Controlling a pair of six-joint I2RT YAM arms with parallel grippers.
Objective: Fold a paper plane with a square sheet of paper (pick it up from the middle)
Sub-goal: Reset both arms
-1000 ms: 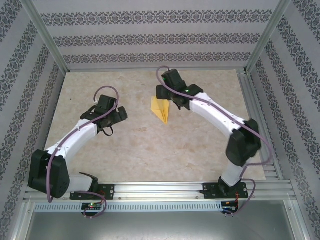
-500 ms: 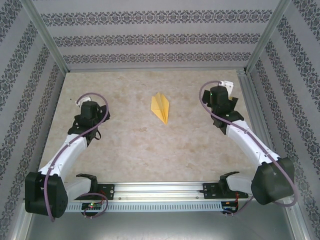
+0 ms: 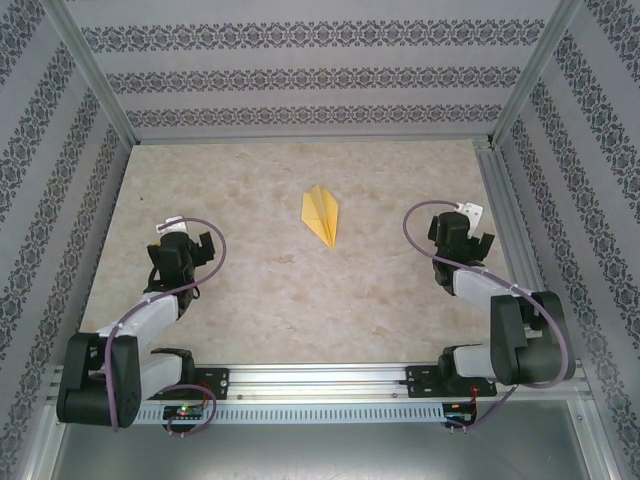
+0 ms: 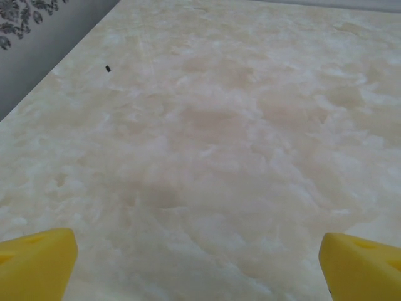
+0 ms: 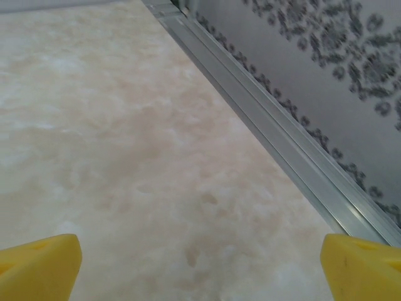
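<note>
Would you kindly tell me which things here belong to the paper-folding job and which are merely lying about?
Belongs to the job:
- paper plane, folded, lying mid-table
- left gripper and right gripper, jaws open, both well apart from it

Just there:
- dark speck on the table
- aluminium rail along the table's edge

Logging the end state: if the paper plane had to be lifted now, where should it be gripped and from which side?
Probably at the wider middle of the paper plane, across its centre crease, coming straight down from above. It lies flat and thin on the table, so a sideways approach would find no edge to pinch.
</note>
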